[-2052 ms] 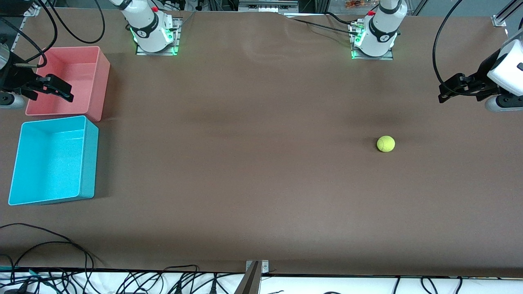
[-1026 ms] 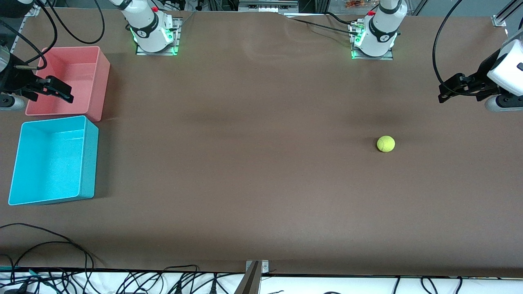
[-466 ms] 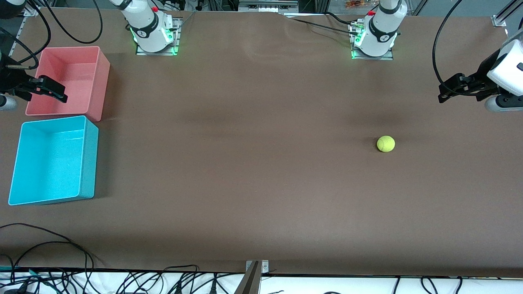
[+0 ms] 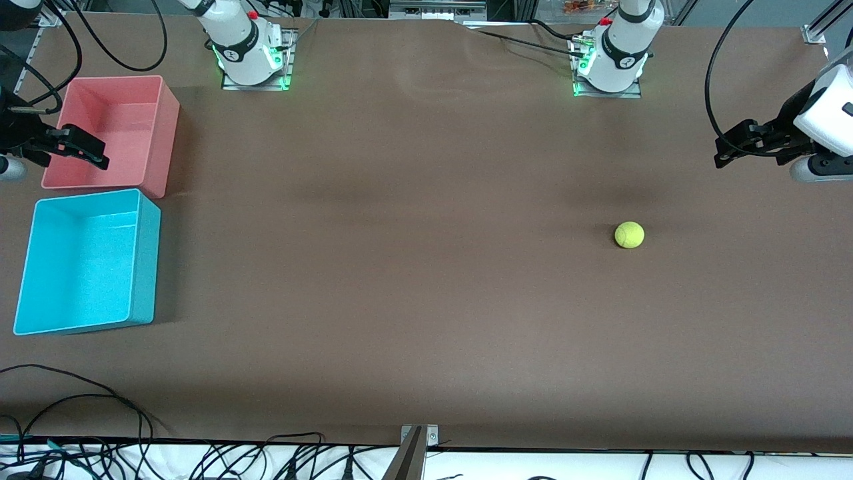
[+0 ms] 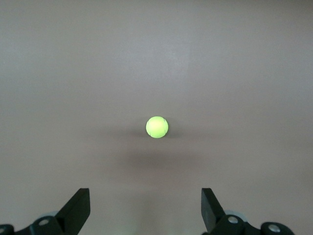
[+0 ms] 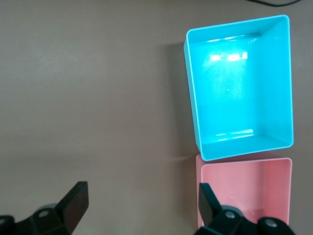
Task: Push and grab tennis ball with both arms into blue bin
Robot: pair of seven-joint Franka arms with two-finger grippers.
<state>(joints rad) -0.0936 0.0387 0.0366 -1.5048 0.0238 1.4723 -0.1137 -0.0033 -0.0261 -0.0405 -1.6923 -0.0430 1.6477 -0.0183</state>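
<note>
Inspection of the brown table surface point(image 4: 426, 267) finds the small fuzzy yellow-green tennis ball point(image 4: 629, 235) resting alone on it toward the left arm's end, touching nothing. The left wrist view shows the same ball point(image 5: 157, 127) sitting on bare table with its shadow beneath, ahead of the gripper's two black fingers point(image 5: 78, 210).

The left gripper point(image 4: 723, 150) hangs in the air above the table's edge region at the left arm's end, well apart from the ball. Its fingers stand spread wide and hold nothing. The left arm waits there.

The rectangular turquoise plastic bin point(image 4: 143, 260) with rounded corners and an open top sits at the right arm's end of the table, nothing visible inside. Just beside it, farther from the front camera, sits a same-shaped salmon-pink plastic bin point(image 4: 163, 133); the two are very close, and contact cannot be confirmed. The right wrist view shows both tubs, the turquoise bin point(image 6: 195, 98) and the pink bin point(image 6: 244, 169), each with a bare floor.

The right gripper point(image 4: 83, 148) is in the air over the pink bin's outer rim. Its fingers point(image 6: 73, 203) are likewise parted wide, gripping nothing.

The ball and the turquoise bin lie well apart, at opposite ends of the table.
</note>
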